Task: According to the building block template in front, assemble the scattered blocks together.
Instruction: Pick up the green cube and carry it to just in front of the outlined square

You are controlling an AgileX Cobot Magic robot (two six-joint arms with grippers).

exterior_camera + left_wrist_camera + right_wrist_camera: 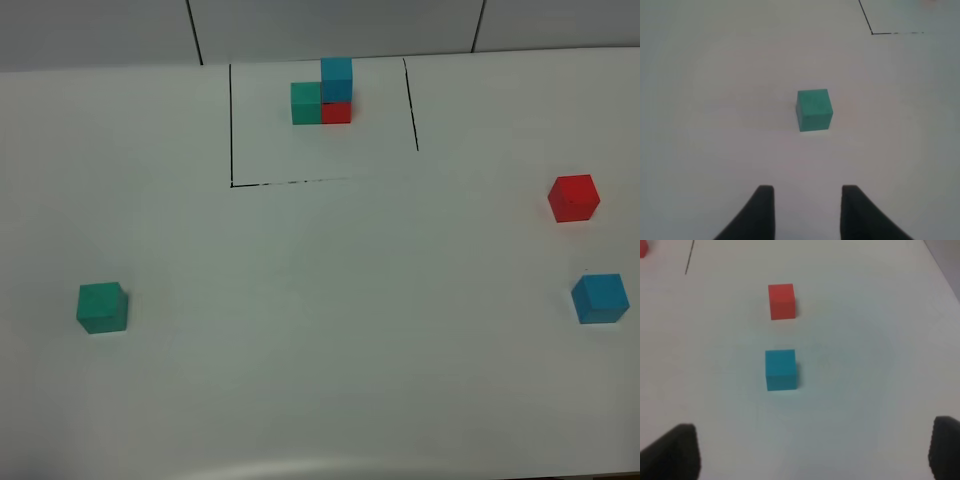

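The building block template (323,103) stands at the back inside a black outline (231,120): green joined to red, blue on top of the red. The scattered blocks lie apart on the white table. The green cube (102,307) (814,110) is at the front left, and my left gripper (807,192) hangs short of it, its two dark fingers a narrow gap apart with nothing between them. The red cube (574,197) (782,301) and the blue cube (600,298) (780,369) sit at the right. My right gripper (812,440) is wide open just short of the blue cube.
The white table (320,330) has a front edge near the bottom of the exterior high view. A corner of the black outline (872,33) shows beyond the green cube. A grey wall (330,25) runs behind the table. Neither arm shows in the exterior high view.
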